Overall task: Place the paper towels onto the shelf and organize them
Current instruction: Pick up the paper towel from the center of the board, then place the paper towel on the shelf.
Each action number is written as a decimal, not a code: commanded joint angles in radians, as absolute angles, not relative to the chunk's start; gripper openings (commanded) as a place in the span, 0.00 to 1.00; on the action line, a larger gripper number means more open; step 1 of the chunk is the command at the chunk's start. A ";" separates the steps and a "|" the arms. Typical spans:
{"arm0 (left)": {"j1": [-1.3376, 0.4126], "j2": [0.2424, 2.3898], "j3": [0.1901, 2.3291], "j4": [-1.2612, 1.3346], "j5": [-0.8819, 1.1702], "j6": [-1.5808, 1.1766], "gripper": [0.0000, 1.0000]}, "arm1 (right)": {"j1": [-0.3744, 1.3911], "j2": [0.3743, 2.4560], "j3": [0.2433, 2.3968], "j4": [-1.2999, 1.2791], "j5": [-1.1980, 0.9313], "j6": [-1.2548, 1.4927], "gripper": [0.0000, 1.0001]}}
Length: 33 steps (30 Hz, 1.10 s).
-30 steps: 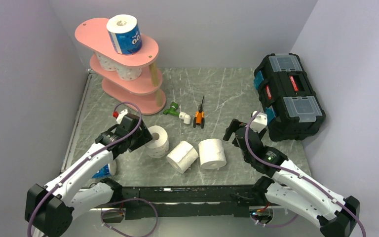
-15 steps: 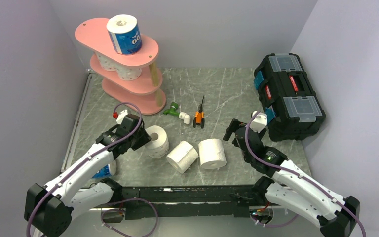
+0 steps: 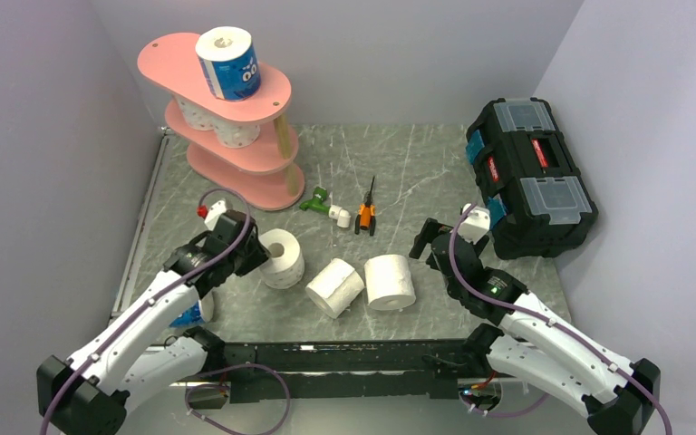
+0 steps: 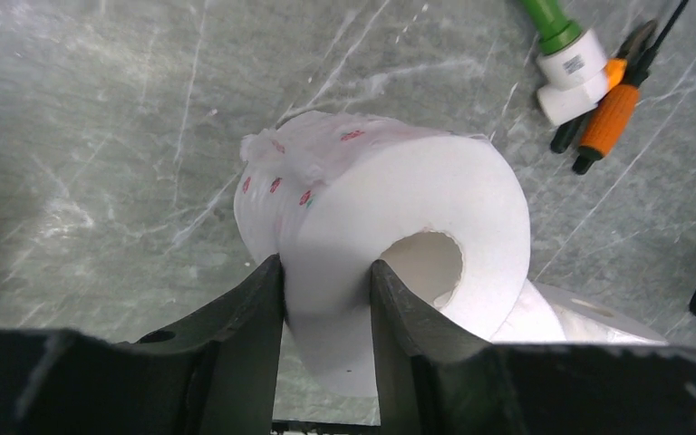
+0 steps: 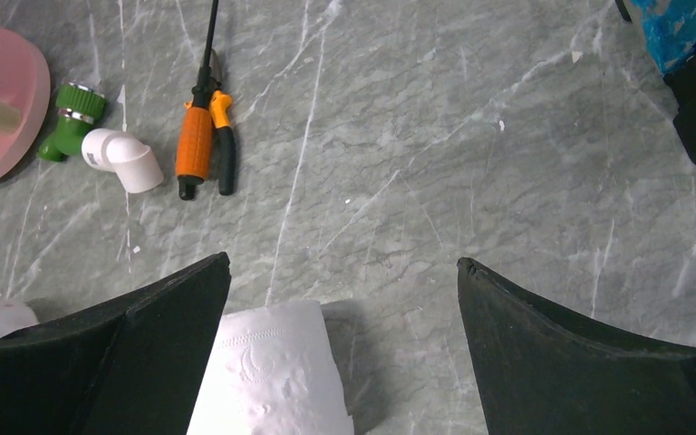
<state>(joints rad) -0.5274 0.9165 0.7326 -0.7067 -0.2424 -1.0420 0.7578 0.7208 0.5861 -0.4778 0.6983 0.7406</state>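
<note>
Left fingers (image 4: 326,290) clamp a pink-dotted roll (image 4: 417,199) — right fingers (image 5: 343,265) spread wide.
The left pair pinches the roll's wall, the roll tilted at the left of the worktop (image 3: 417,172), in front of the pink shelf (image 3: 177,63). The right pair hangs released, holding nothing, just above a plain roll (image 3: 390,281) with a second plain roll (image 3: 335,287) beside it. A blue-wrapped roll (image 3: 228,65) stands on the shelf's top board — two more rolls (image 3: 236,134) sit on the middle tier.
</note>
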 commanded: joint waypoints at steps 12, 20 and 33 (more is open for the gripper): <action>-0.491 0.822 1.130 -0.764 -0.698 -1.131 0.22 | 0.755 0.693 0.621 -0.489 0.723 0.732 0.98; -0.346 1.026 1.377 -0.773 -0.556 -1.151 0.21 | 0.756 0.679 0.624 -0.492 0.724 0.732 0.98; -0.329 1.181 1.507 -0.768 -0.471 -1.181 0.15 | 0.756 0.660 0.616 -0.490 0.732 0.725 0.98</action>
